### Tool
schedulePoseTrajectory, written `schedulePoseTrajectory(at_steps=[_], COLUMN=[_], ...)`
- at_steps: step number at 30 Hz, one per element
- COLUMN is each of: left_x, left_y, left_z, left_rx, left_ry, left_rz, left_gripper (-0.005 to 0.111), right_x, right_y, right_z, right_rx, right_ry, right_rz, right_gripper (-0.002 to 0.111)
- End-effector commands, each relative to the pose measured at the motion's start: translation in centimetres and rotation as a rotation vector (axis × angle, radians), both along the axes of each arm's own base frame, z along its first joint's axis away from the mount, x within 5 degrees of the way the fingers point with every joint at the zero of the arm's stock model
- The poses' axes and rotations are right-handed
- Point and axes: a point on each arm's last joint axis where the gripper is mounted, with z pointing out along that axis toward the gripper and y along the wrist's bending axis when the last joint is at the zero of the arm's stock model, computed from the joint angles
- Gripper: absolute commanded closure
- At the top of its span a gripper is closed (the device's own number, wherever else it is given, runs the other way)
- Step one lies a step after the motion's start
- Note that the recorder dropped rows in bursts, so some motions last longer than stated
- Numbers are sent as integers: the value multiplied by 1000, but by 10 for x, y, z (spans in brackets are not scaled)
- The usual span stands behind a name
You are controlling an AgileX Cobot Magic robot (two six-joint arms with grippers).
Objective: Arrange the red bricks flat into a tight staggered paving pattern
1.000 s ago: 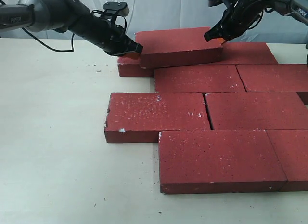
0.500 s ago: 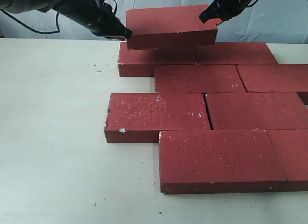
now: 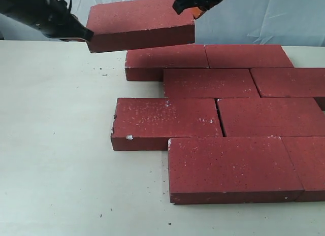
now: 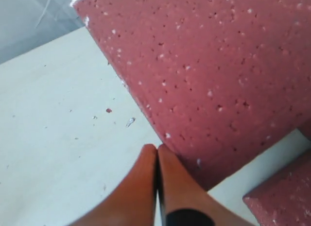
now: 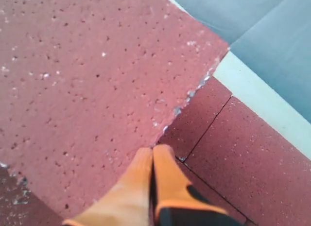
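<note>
One of the red bricks hangs in the air above the back left of the table, slightly tilted. It is pinched lengthwise between my two arms. My left gripper is shut, its tips pressed against the brick's left end. My right gripper is also shut, its tips pushing on the right end. Nothing sits between either pair of fingers. Several other red bricks lie flat in staggered rows, among them a back-row brick and a front brick.
The pale table stretches bare to the left of the paving. A third-row brick juts furthest left, with a narrow gap to its right-hand neighbour. A grey-blue cloth hangs behind.
The brick has risen off the back row and travelled left and upward, both shut grippers moving with it at its ends. The laid bricks have not shifted.
</note>
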Motion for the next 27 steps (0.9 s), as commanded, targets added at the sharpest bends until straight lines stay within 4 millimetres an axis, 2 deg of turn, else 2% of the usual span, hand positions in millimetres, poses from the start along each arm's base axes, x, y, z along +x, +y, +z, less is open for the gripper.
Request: schedulePoseTrajectory(at_steps=[1,6,9,13,18,27], left_x=[-30,-52,-61,-69,-78,-88], left_y=[-7,5,24,50,68,86], left_z=[18,19,9,-14,-36,-62], left_rx=[-81,-69,-71,-58,-16,107], left_ry=[-39,-76,-54,-25,-16,-98], left_rz=[30,84,157,274,360,461], left_gripper=[107,107,107,107,107,107], right_x=[-33,-57,-65,-70,-70,-66], right_y=[60,95,107,120,143,173], right_z=[4,3,1,-10,-39,-81], right_rx=[103,48,45,48,113,135], right_ry=[50,29,32,54,111,58], right_rz=[99,140,150,166,195,253], right_gripper=[109,109,109,109,109,109])
